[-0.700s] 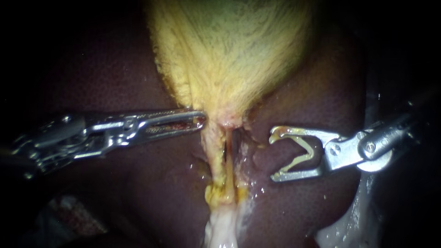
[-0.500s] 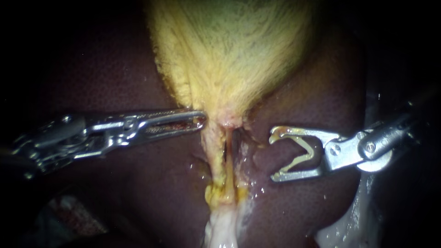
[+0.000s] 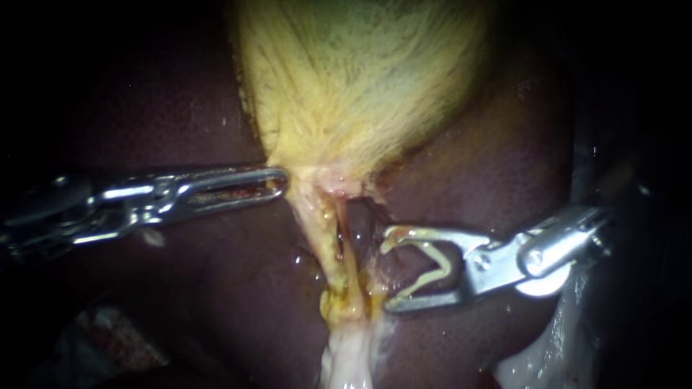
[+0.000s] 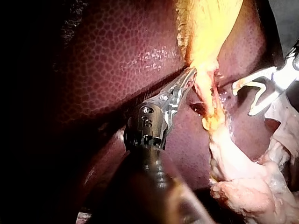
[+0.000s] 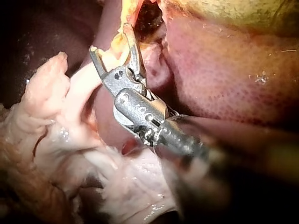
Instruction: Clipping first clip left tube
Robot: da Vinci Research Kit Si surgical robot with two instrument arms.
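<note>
The endoscope view sets both instruments side by side. The left instrument [image 3: 278,181] comes in from the left, its long jaws closed on the edge of the gallbladder [image 3: 360,86] at its narrow end, where the yellow skin is stretched taut toward the left. The right instrument [image 3: 388,274] comes in from the right with its jaws wide apart; a pale bent clip [image 3: 432,268] sits between them and touches both. The left tube [image 3: 335,266] runs from the gallbladder's narrow end toward the near side, with a dark slit [image 3: 337,241] along it; the clip's open mouth faces the tube from just to the right, near it but not around it.

The left wrist view adds the honeycombed surface of the liver [image 4: 117,60] beside its own instrument; it also shows a lump of pale fatty tissue [image 4: 243,182] at the tube's near end, which the endoscope view cuts off.

The right wrist view sees the clip-carrying jaws from behind; the joint and jaws cover most of the clip. A dark hollow [image 5: 149,18] opens just ahead of them. One jaw tip lies close to yellow tissue there, and whether it touches the tube cannot be told. Both shafts fade into shadow in the endoscope view.
</note>
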